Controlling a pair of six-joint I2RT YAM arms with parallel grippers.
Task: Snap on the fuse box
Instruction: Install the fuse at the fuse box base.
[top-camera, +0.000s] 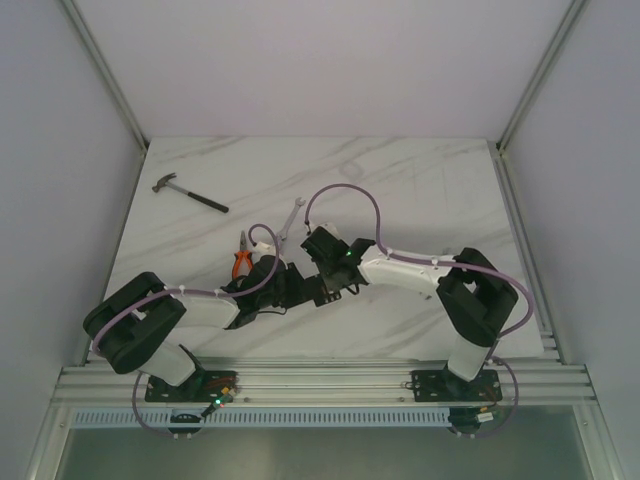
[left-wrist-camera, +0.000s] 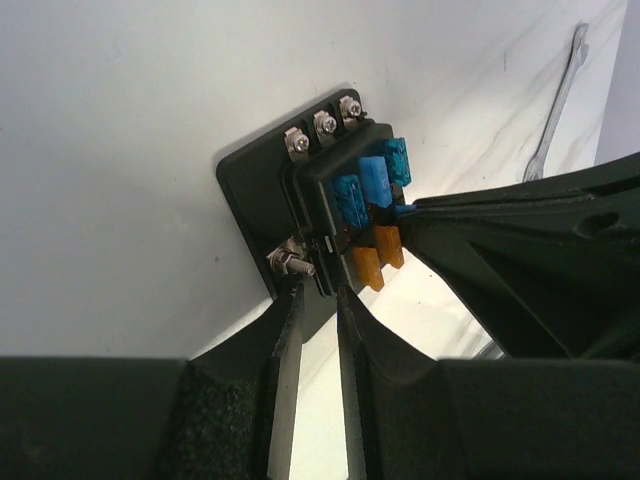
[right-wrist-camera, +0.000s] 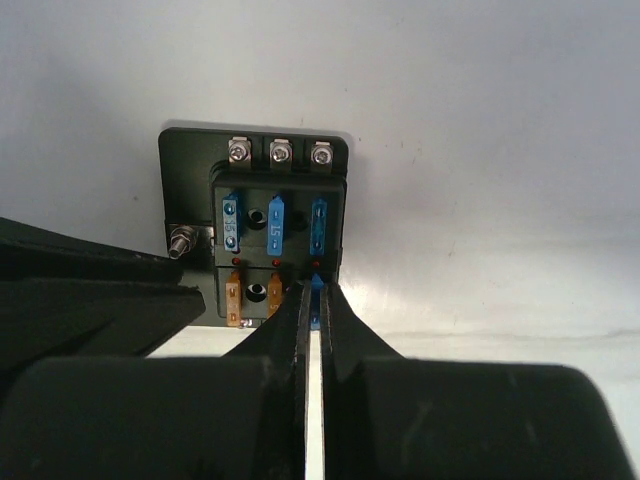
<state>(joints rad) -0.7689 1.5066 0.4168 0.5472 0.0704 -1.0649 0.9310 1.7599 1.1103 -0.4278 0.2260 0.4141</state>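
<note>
The fuse box (right-wrist-camera: 270, 215) is a small black block on a black base plate, lying flat on the white marble table. It shows three blue fuses in its upper row and two amber fuses (right-wrist-camera: 252, 293) below. It also shows in the left wrist view (left-wrist-camera: 330, 195). My right gripper (right-wrist-camera: 316, 292) is shut on a blue fuse (right-wrist-camera: 316, 285) at the box's lower right slot. My left gripper (left-wrist-camera: 317, 295) is shut on the box's near edge, beside a side bolt (left-wrist-camera: 288, 263). In the top view both grippers (top-camera: 300, 285) (top-camera: 322, 282) meet and hide the box.
Orange-handled pliers (top-camera: 242, 262) lie just left of the grippers. A wrench (top-camera: 290, 222) lies behind them and also shows in the left wrist view (left-wrist-camera: 556, 105). A hammer (top-camera: 190, 193) lies at the far left. The table (top-camera: 420, 190) has walls on both sides.
</note>
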